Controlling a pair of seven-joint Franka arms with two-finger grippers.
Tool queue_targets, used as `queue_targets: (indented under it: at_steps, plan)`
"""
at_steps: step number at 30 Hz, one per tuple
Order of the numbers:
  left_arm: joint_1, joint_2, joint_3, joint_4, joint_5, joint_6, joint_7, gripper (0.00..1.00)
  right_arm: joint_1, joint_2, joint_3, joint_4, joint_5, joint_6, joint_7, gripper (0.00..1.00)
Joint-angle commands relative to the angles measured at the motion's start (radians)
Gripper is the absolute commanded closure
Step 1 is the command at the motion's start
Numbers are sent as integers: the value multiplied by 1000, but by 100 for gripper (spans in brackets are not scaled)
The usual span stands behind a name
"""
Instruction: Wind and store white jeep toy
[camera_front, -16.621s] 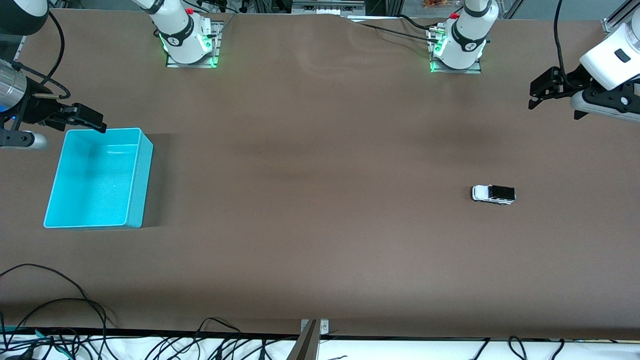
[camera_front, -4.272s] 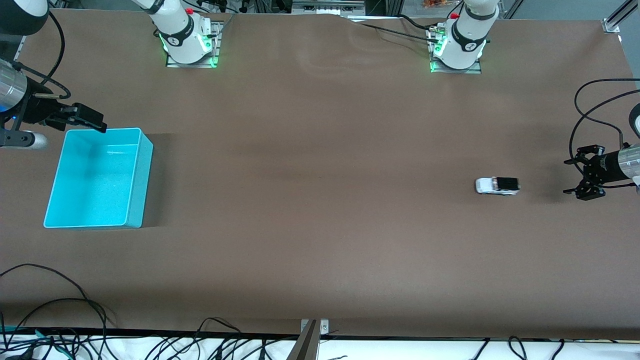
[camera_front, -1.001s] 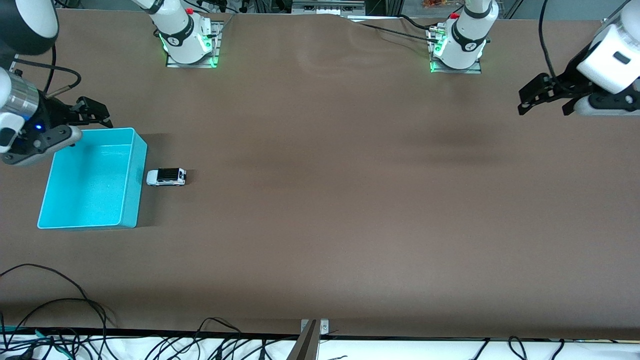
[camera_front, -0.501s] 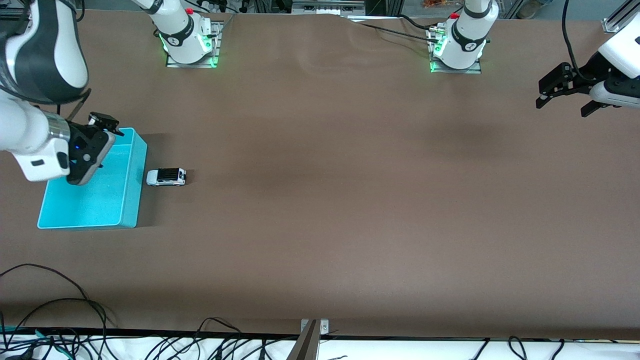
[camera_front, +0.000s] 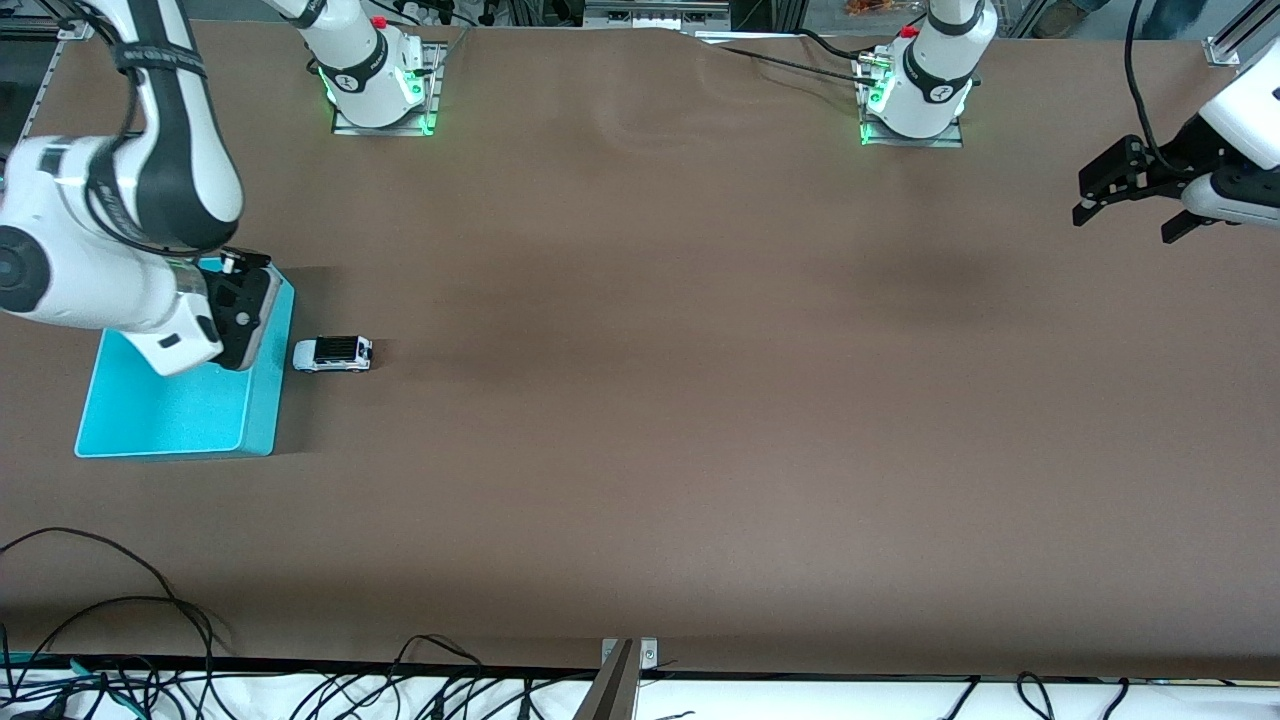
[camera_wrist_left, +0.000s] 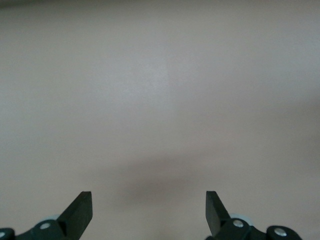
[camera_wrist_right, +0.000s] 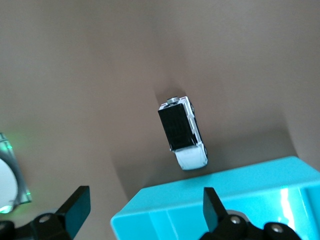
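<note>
Beside the cyan plastic bin (camera_front: 262, 420), on the side toward the left arm's end of the brown table (camera_front: 640, 450), the small white jeep toy with a black roof (camera_front: 332, 353) rests where it did a moment ago. Since then the right gripper (camera_wrist_right: 142, 202), jaws apart, has swung over the bin's wall near the toy. Well apart, the left gripper (camera_front: 1128, 200) waits open above its table end.

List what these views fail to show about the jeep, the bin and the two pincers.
- Cyan bin: front view, the right arm covers much of it.
- Right pincer: partly hidden under its arm in front view.
- White jeep toy: winding part too small to see.
- Left pincer: its wrist view shows only bare table.
</note>
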Motion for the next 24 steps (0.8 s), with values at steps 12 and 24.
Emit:
queue_targets:
  at_steps: [12,24]
  plan:
    - [-24,112,-7,163,52,-84,15,0,-4,2,3,-304,19,445,-227,0]
    - [-23,110,-8,165,46,-84,15,0,-4,107,8,-304,21,600,-270,0]
